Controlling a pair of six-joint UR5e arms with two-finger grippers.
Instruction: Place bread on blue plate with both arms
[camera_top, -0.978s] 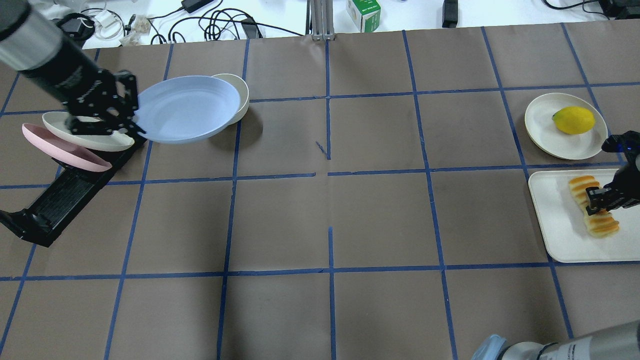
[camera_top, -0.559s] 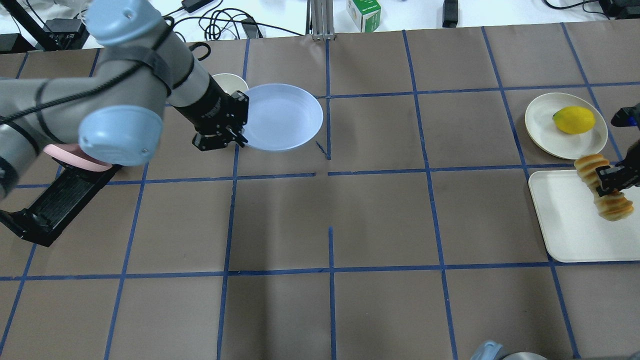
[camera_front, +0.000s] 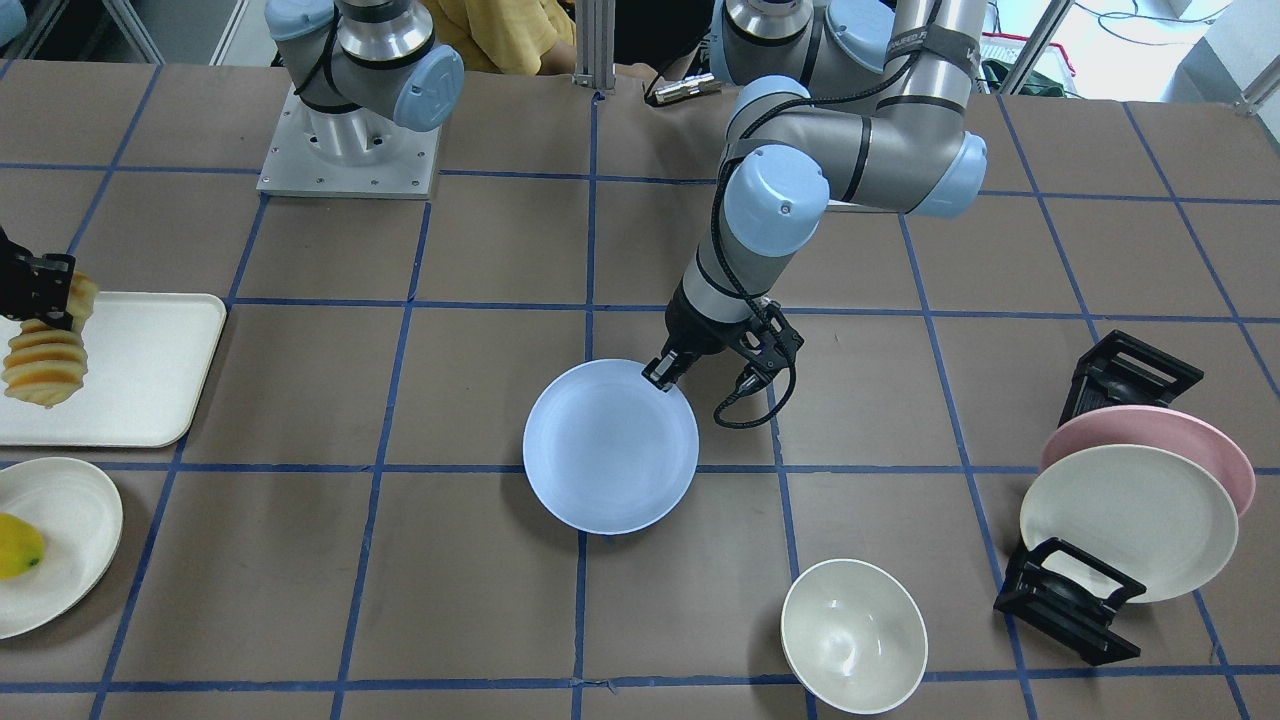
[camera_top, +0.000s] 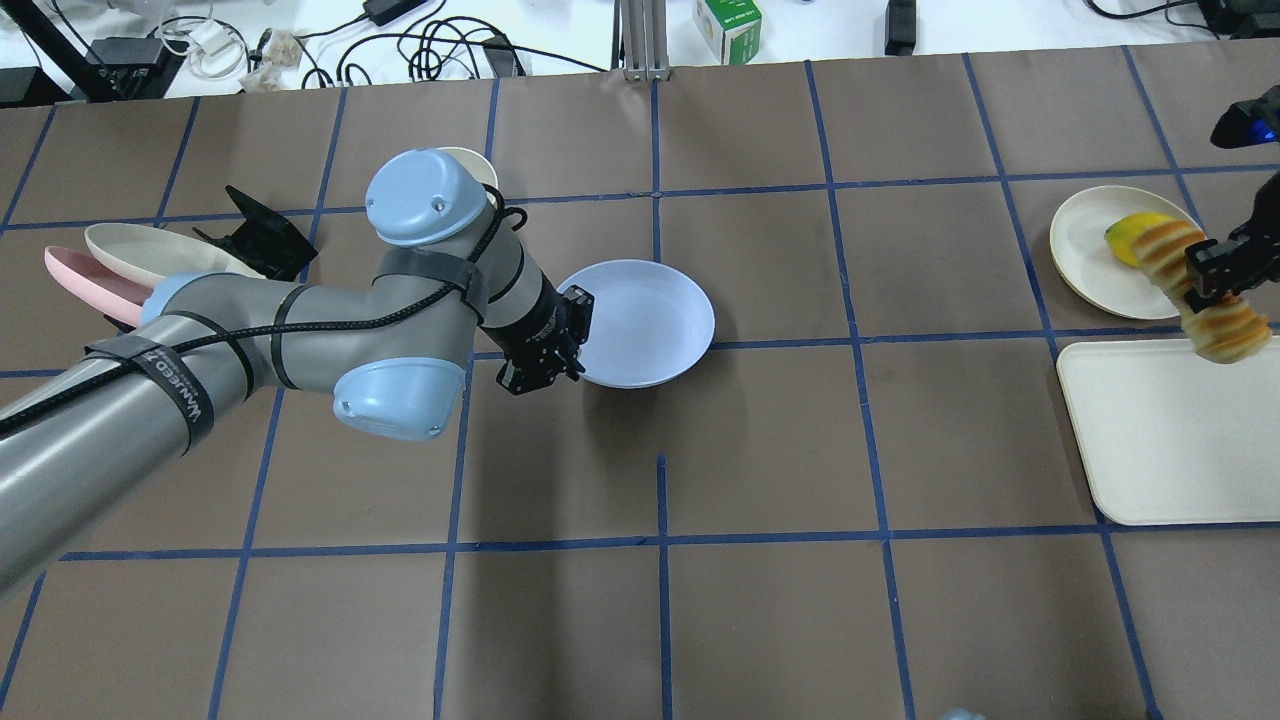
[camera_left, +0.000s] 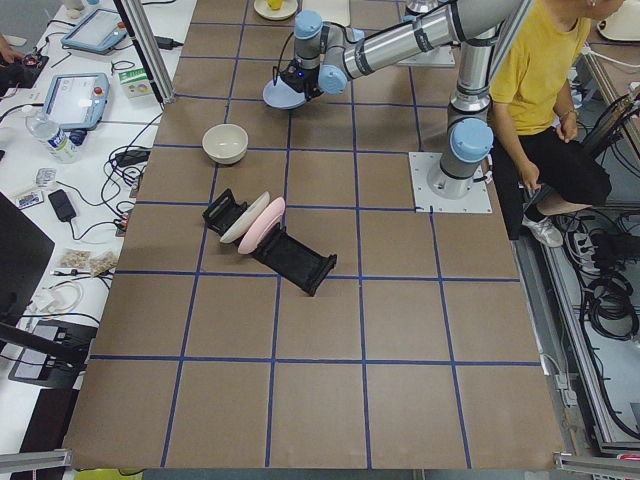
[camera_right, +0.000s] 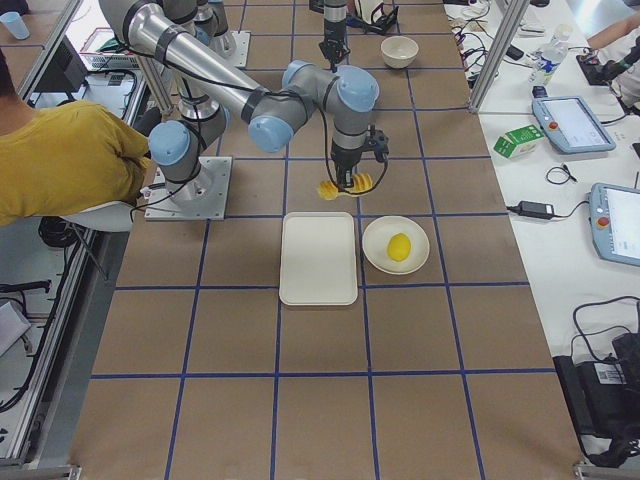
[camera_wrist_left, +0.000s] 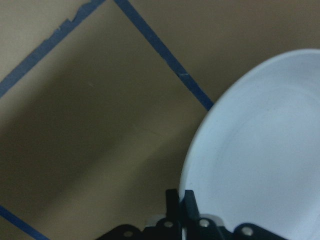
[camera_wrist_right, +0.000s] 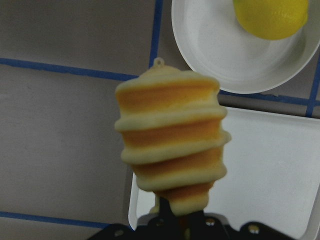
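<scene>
My left gripper is shut on the near-left rim of the blue plate. It holds the plate low over the middle of the table; I cannot tell whether the plate touches the table. The plate also shows in the front view and in the left wrist view, where the fingers pinch its edge. My right gripper is shut on the bread, a ridged orange-and-cream loaf. The loaf hangs in the air over the far edge of the white tray. It shows in the middle of the right wrist view.
A cream plate with a yellow lemon lies beyond the tray. A white bowl stands past the blue plate. A black rack holds a pink plate and a cream plate at the far left.
My left arm has carried the blue plate from the rack rightward to the table's middle. My right gripper has lifted the bread off the tray and moved it toward the lemon plate.
</scene>
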